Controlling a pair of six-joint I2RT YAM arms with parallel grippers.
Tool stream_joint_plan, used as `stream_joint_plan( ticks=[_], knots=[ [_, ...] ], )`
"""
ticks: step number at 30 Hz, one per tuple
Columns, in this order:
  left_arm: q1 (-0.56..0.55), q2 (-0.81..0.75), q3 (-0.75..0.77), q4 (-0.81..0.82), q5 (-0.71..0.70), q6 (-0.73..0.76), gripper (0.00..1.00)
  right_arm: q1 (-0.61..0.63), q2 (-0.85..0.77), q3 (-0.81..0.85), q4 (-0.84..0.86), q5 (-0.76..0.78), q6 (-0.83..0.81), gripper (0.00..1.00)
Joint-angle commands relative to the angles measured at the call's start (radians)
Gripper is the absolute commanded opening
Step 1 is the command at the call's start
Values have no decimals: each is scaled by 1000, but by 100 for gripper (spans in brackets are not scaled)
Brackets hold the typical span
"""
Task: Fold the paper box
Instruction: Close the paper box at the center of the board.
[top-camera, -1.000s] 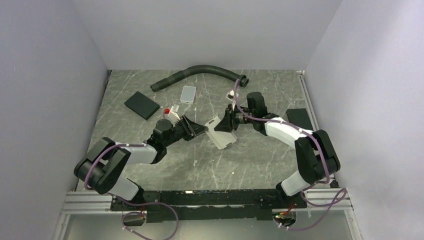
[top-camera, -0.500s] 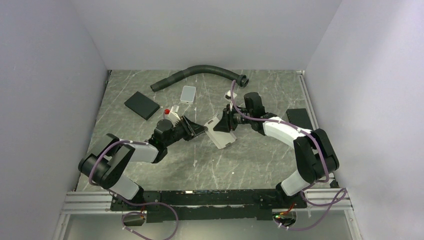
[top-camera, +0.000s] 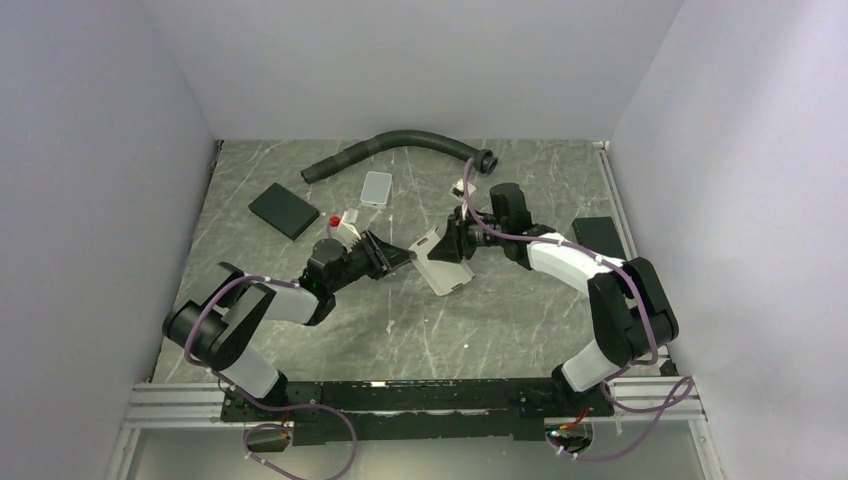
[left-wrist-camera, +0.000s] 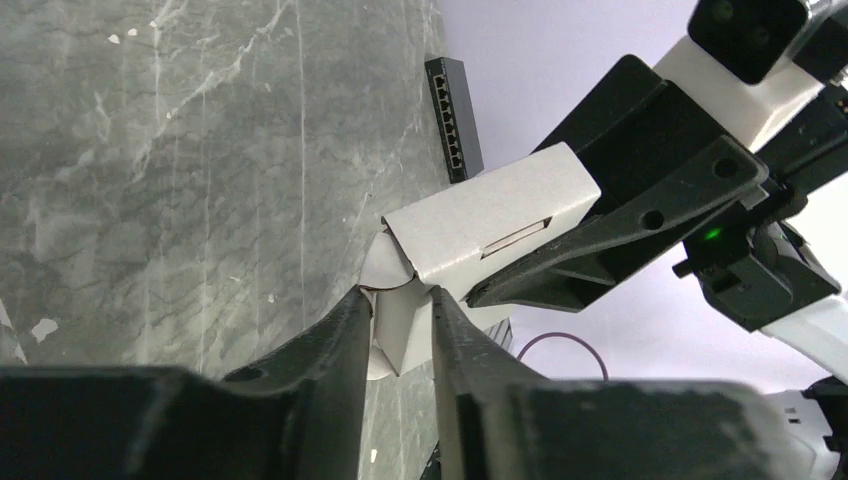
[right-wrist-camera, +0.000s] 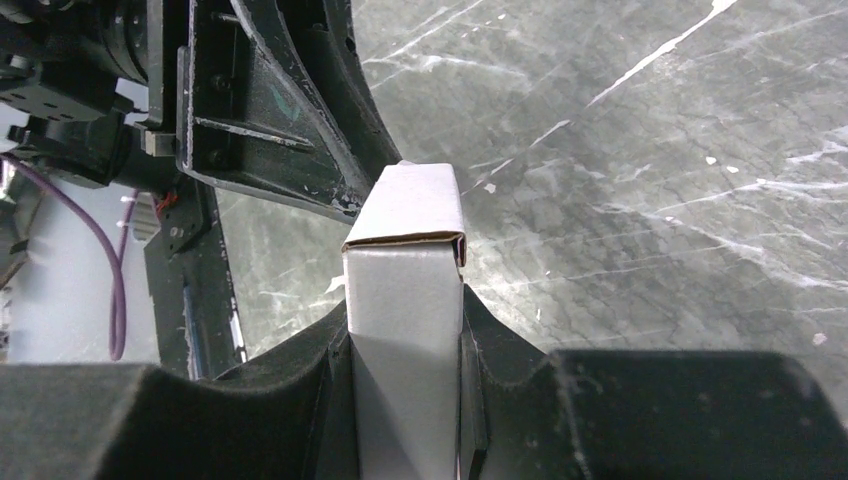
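The right pincer (right-wrist-camera: 405, 312) was clamped across the paper box (top-camera: 441, 268), and the left pincer (left-wrist-camera: 400, 300) was slightly open at the rounded flap at its end.

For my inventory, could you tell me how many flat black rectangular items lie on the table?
2: a pad at the rear left, and a ported box by the right edge. More may be hidden.

Two matching robot arms. The left arm (top-camera: 262, 305) and right arm (top-camera: 572, 262) have glossy white shells between chunky black joints. Thin purple cables (right-wrist-camera: 117, 290) loop along them. The left gripper (left-wrist-camera: 400, 297) and right gripper (right-wrist-camera: 405, 315) are matte black, with scuffed tapered fingers, ribbed triangular frames and round holes. A small green light (left-wrist-camera: 712, 233) glows on the right wrist.
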Motion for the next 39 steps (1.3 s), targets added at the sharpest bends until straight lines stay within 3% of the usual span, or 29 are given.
stream_joint_plan(
  ticks=[1,8,12,19,23,27,32,34,39],
  knots=[
    [-41,-125,57,252,168,2,36,15,4,-1,5,-110,23,0],
    [-37,-263,7,104,157,112,64,-55,-62,-36,100,-218,82,0],
    [-29,-409,-2,-42,154,221,68,-82,-83,-47,142,-287,95,0],
    [-28,-753,11,-449,144,548,69,-105,-123,-58,212,-423,81,0],
    [-28,-878,-34,-526,139,702,69,-107,-157,-36,162,-520,-15,0],
    [-29,-928,-84,-514,99,749,68,-109,-178,36,-85,-632,-278,0],
    [-35,-873,-127,-411,122,751,67,-113,-173,228,-888,-756,-1074,0],
    [-49,-843,-143,-346,137,766,66,-113,-181,254,-1014,-743,-1265,0],
    [-150,-808,-178,-237,71,880,65,-113,-205,253,-1144,-718,-1459,0]
  ],
)
